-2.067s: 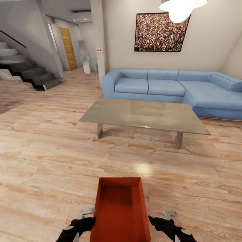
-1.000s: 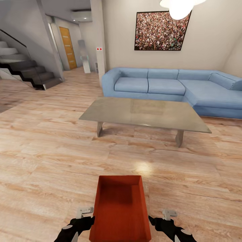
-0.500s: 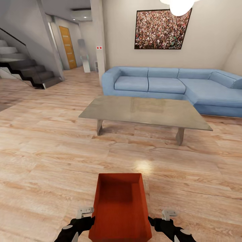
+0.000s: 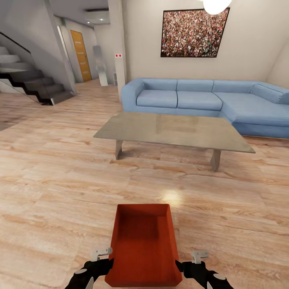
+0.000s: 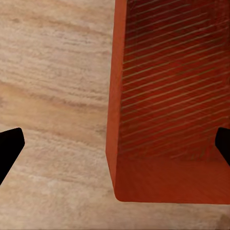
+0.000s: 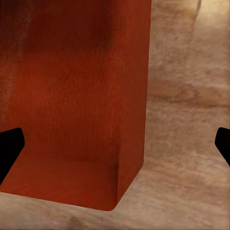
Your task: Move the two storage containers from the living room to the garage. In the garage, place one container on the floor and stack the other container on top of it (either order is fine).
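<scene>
One storage container (image 4: 143, 245), orange-red and open-topped, sits low and near in the head view on the wood floor (image 4: 60, 188), between the left gripper (image 4: 90, 269) and right gripper (image 4: 196, 271); one grey table (image 4: 172, 131) and one blue sofa (image 4: 208, 102) lie farther off. Each wrist view shows its two fingertips spread wide astride a container wall, touching nothing.

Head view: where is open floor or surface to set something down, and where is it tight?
Free: the light wood plank floor between the orange-red rectangular container and the grey low table, and that tabletop. Tight: beside the container, where the left gripper and right gripper flank its walls.
</scene>
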You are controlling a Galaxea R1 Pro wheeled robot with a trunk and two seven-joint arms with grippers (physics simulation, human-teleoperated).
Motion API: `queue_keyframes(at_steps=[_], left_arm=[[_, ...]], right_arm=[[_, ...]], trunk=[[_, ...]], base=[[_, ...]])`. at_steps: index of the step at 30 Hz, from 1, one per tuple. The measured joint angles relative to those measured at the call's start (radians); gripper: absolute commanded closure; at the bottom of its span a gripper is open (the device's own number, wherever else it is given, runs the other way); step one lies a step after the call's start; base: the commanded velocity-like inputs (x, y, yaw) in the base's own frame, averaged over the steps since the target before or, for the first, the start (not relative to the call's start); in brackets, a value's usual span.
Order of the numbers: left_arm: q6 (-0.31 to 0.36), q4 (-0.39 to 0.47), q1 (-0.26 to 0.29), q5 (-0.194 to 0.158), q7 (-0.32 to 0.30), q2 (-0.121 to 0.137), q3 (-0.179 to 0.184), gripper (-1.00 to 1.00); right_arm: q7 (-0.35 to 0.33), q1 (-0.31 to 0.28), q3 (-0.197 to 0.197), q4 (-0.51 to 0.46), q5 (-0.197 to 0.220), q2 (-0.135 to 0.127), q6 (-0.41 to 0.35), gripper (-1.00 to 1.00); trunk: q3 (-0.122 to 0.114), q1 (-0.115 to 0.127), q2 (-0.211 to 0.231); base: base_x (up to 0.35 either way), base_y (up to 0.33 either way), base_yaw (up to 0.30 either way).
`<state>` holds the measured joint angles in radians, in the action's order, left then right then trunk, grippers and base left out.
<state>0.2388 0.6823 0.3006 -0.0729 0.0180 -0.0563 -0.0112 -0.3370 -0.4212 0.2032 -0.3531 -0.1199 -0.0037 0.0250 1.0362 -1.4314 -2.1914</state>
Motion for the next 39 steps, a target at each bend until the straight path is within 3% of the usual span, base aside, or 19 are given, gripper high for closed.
queue_keyframes(at_steps=[3,25,39], left_arm=[[-0.001,0.0,0.0,0.0,0.0,0.0,0.0,-1.0],[-0.001,0.0,0.0,-0.001,0.0,-0.003,0.0,-1.0],[-0.002,0.0,0.0,-0.001,0.0,-0.004,0.0,-1.0]], right_arm=[[0.0,0.0,0.0,0.0,0.0,0.0,0.0,-1.0],[0.0,0.0,0.0,0.0,0.0,0.0,0.0,-1.0],[0.0,0.0,0.0,0.0,0.0,0.0,0.0,-1.0]], trunk=[[0.009,-0.012,-0.021],[0.009,-0.012,-0.021],[0.053,-0.065,-0.119]], base=[[0.0,0.0,0.0],[0.0,0.0,0.0],[0.0,0.0,0.0]])
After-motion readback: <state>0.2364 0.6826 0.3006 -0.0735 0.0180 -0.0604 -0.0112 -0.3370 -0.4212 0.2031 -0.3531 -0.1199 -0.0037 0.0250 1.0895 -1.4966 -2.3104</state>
